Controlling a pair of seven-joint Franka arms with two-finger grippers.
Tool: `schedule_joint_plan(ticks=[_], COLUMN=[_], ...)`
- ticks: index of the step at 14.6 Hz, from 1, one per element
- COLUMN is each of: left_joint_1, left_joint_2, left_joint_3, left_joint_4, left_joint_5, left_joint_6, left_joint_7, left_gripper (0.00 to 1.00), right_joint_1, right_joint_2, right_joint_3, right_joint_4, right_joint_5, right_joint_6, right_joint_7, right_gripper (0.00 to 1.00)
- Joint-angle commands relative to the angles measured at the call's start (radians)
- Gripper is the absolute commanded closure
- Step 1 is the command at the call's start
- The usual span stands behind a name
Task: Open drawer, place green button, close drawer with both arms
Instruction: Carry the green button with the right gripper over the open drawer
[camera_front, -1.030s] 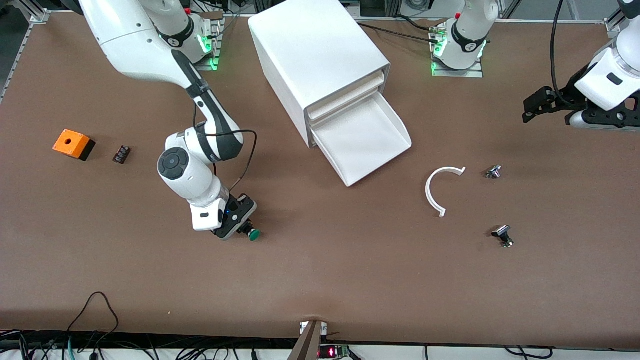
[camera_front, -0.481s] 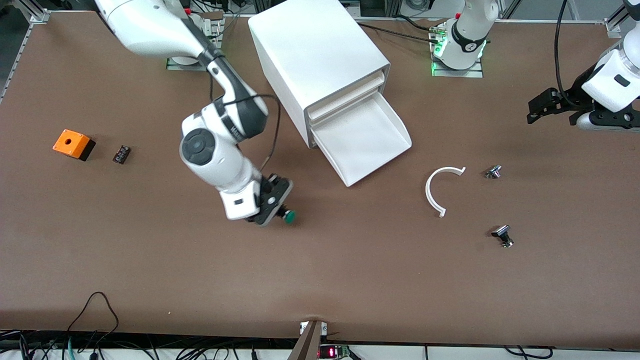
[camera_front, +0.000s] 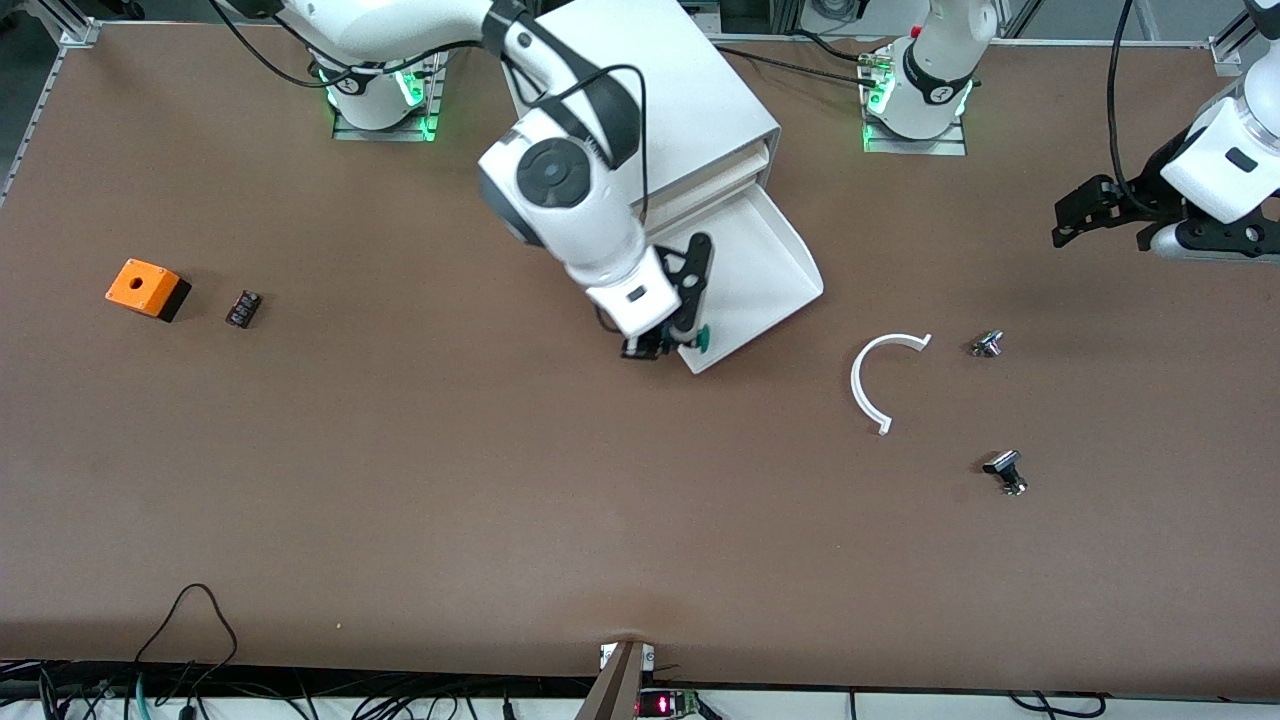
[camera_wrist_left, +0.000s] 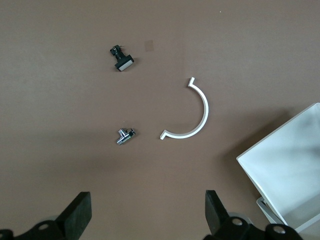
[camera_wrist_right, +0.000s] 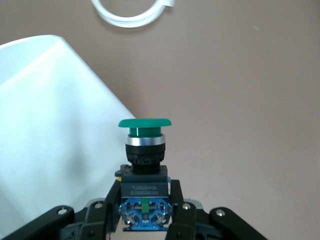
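The white cabinet (camera_front: 640, 110) stands at the back middle of the table with its lowest drawer (camera_front: 775, 275) pulled open. My right gripper (camera_front: 685, 340) is shut on the button (camera_front: 702, 341), green cap, black body, blue rear block, and holds it over the drawer's front corner. In the right wrist view the button (camera_wrist_right: 145, 165) sits between the fingers (camera_wrist_right: 177, 212), green cap outward, beside the drawer's wall (camera_wrist_right: 55, 125). My left gripper (camera_front: 1075, 215) is open and empty, up in the air at the left arm's end of the table; the left wrist view shows its fingers (camera_wrist_left: 217, 212) spread wide.
A white curved strip (camera_front: 875, 380) lies beside the drawer toward the left arm's end, with two small silver-black metal parts (camera_front: 988, 343) (camera_front: 1005, 470) near it. An orange box with a hole (camera_front: 145, 288) and a small black part (camera_front: 243, 308) lie at the right arm's end.
My right gripper has carried the button from the table's middle up and across to the open drawer's front corner. The left arm has hardly moved.
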Motion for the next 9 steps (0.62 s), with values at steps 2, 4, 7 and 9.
schedule_joint_plan(ticks=[2,4,7,9], left_joint_1=[-0.001,-0.001,-0.001,-0.001], left_joint_2=[0.01,0.01,0.012,0.01], left_joint_3=[-0.004,-0.004,-0.003,-0.004], left_joint_4=[0.028,0.028,0.028,0.028], left_joint_5=[0.019,0.018,0.018,0.016], left_joint_6=[-0.019,-0.019,-0.024,-0.025], left_joint_7=[-0.012,-0.012,-0.012,-0.012], left_gripper=[0.0,0.0,0.0,0.0], right_joint_1=[0.092,0.12,0.133,0.156], right_joint_2=[0.051,0.071,0.104,0.131], right_joint_3=[0.006,0.006,0.006,0.006], right_joint_4=[0.036,0.03,0.024,0.023], right_joint_5=[-0.1,-0.136,-0.175,-0.218], right_joint_6=[-0.002,-0.003,-0.006,-0.009], right_joint_7=[-0.061,-0.11,-0.124,-0.118], right_gripper=[0.62,0.62,0.62,0.62])
